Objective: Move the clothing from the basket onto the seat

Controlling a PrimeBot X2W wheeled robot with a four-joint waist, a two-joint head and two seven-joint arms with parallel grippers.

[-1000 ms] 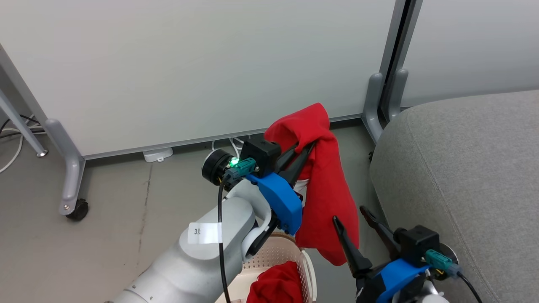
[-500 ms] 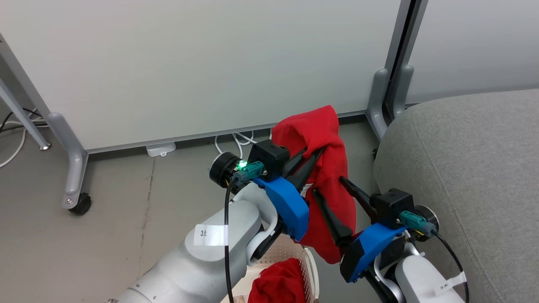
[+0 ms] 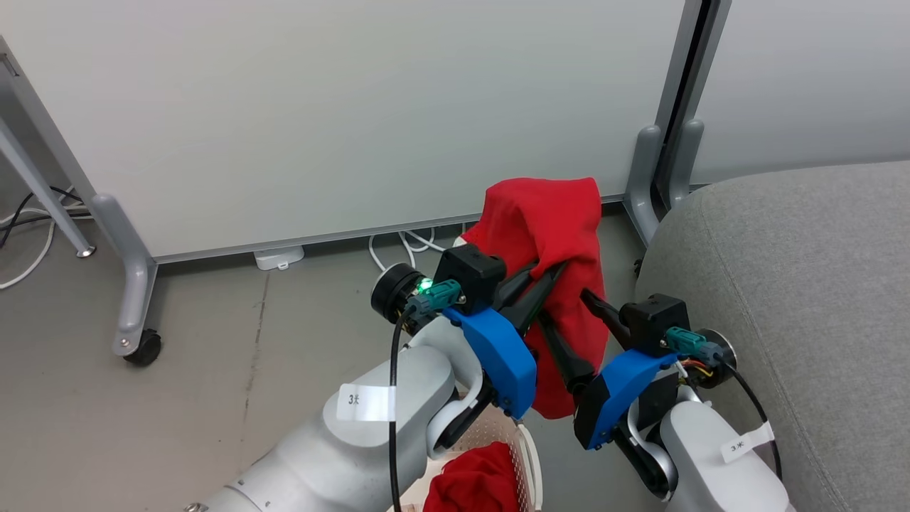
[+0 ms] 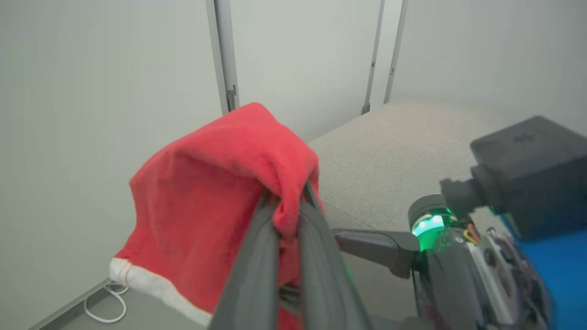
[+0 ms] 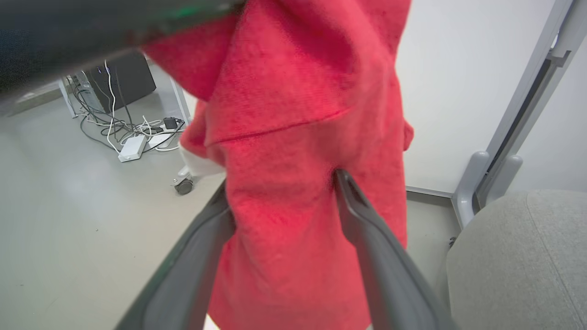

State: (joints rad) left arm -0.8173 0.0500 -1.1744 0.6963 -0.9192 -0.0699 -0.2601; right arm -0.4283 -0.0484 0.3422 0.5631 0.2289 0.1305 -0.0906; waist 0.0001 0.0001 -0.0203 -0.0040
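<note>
Mid-transfer, our left end effector (image 3: pixel 558 274) pinches the red garment (image 3: pixel 547 220) aloft beside the seat cushion (image 3: pixel 803 284), our right end effector (image 3: pixel 565 309) gapes around its hanging cloth, and next, we judge, comes closing the right on the cloth and releasing the left.

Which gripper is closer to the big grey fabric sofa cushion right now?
Right. The right gripper, open around the hanging bright-red garment, sits beside the rounded edge of the grey fabric sofa cushion. The left gripper, shut on that garment's top, is farther off, over the floor.
</note>
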